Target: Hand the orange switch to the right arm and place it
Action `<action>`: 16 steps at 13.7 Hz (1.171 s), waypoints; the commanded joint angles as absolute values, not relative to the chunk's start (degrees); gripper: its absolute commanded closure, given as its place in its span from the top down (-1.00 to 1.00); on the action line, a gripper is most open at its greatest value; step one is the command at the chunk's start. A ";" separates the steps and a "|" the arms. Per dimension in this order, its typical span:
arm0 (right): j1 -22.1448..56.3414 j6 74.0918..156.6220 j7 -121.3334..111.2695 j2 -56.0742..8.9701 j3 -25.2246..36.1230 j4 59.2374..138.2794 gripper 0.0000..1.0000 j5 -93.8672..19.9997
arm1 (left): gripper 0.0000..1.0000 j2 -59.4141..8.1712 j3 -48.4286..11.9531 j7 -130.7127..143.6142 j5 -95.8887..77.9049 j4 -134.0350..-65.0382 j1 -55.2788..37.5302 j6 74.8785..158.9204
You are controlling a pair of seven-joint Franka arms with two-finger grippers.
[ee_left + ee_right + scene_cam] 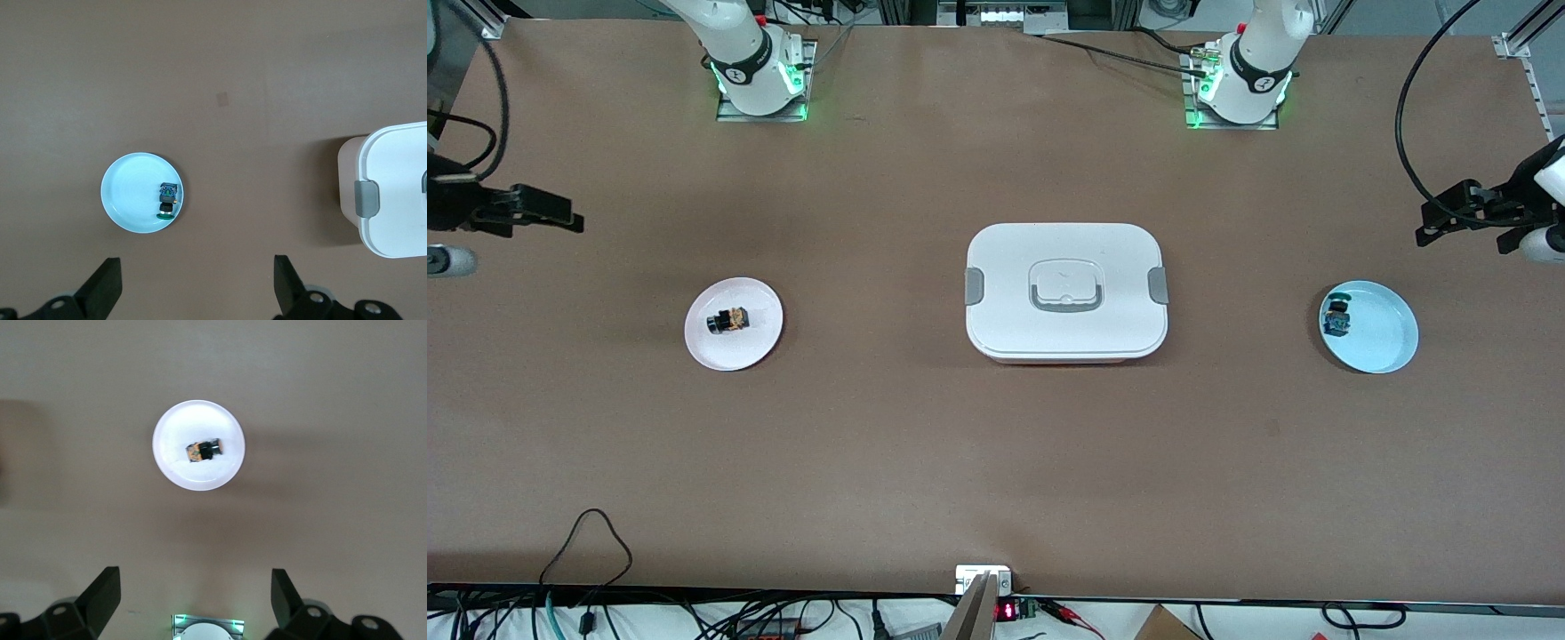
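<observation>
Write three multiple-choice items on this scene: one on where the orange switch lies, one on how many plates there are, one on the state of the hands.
1. The orange switch lies
A. on the pale pink plate
B. on the white box
C. on the bare table

2. Plates on the table:
A. one
B. two
C. three

3. The left hand and right hand are
A. both shut on switches
B. both open, holding nothing
C. one open, one shut

Key: 1 A, the switch rests on the pink plate; 2 B, a pink plate and a blue plate; 3 B, both wrist views show spread fingers with nothing between them.
</observation>
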State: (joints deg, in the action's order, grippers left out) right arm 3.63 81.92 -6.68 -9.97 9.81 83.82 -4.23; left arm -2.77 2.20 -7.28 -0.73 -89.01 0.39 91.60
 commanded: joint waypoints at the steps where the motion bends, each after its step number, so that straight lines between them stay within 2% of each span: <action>1: 4.39 84.98 -3.08 -9.49 8.70 86.13 1.00 -2.12 | 1.00 -3.60 2.37 -7.12 0.09 -87.45 0.26 91.32; 6: 5.71 92.45 -2.90 -8.79 8.70 89.11 1.00 0.09 | 1.00 -3.60 2.37 -7.12 0.09 -87.45 0.26 91.32; 10: 5.80 98.50 -3.77 -1.78 8.61 99.11 1.00 0.00 | 1.00 -3.78 2.37 -7.12 0.09 -87.45 0.18 91.32; 16: 5.89 96.50 -3.16 -0.44 8.61 98.97 1.00 0.00 | 1.00 -3.87 2.37 -7.12 0.09 -87.45 0.26 91.32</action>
State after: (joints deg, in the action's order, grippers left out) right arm 5.71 96.66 -3.82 -1.59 8.81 98.15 -0.78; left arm -2.90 2.22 -7.28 -0.73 -89.01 0.39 91.60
